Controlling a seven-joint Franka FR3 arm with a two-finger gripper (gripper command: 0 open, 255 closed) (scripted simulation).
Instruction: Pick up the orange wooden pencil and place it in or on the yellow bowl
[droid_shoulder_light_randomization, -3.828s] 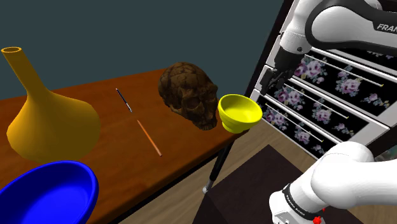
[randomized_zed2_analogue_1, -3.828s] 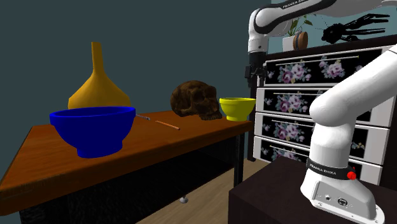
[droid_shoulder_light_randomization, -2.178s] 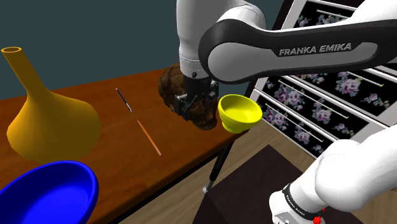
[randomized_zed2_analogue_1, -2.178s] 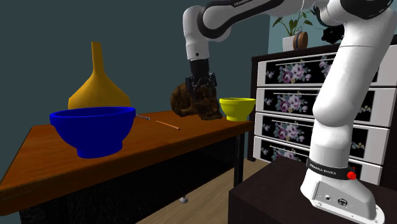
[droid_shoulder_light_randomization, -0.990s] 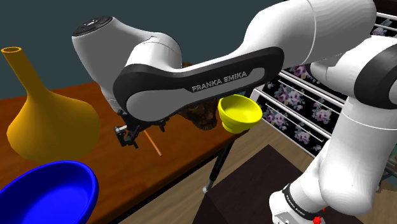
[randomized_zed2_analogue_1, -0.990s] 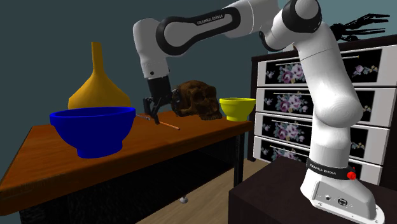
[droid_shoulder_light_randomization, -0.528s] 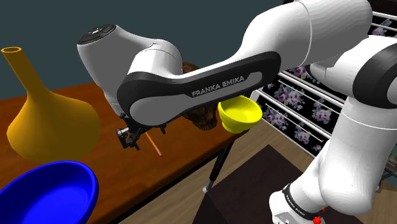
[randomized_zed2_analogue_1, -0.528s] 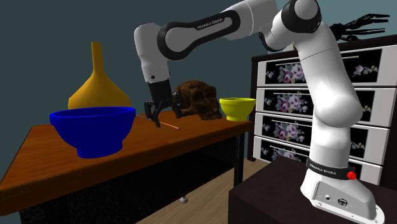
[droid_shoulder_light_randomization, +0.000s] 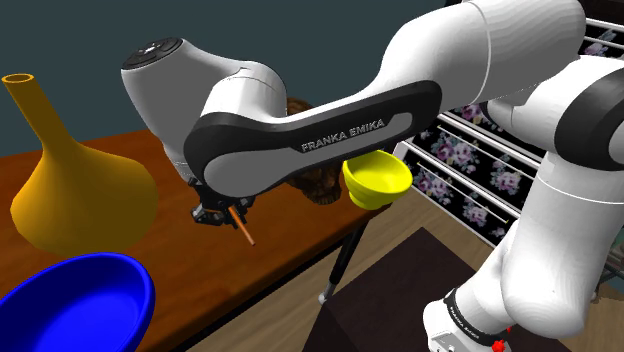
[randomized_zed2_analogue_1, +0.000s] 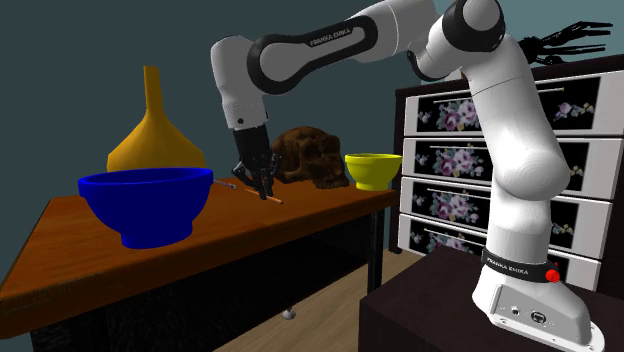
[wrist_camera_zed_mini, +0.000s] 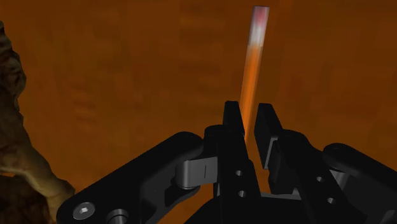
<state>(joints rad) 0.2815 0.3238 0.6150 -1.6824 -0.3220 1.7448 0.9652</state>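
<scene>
Shoulder view high over table (droid_shoulder_light_randomization: 200, 272), second low alongside, wrist close

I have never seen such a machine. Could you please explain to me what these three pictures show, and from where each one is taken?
This is one white robot arm standing on a dark box, with a black two-finger gripper at its end. Two pictures come from cameras standing near the box. The third comes from a camera on the hand, looking along the fingers. On the brown table there are a blue bowl, a yellow-orange vase, a brown skull-like figure, a yellow bowl at the table's edge, and an orange pencil. The two fingers stand on either side of the pencil, not yet clasping it, and it appears to lie low on the table.
</scene>
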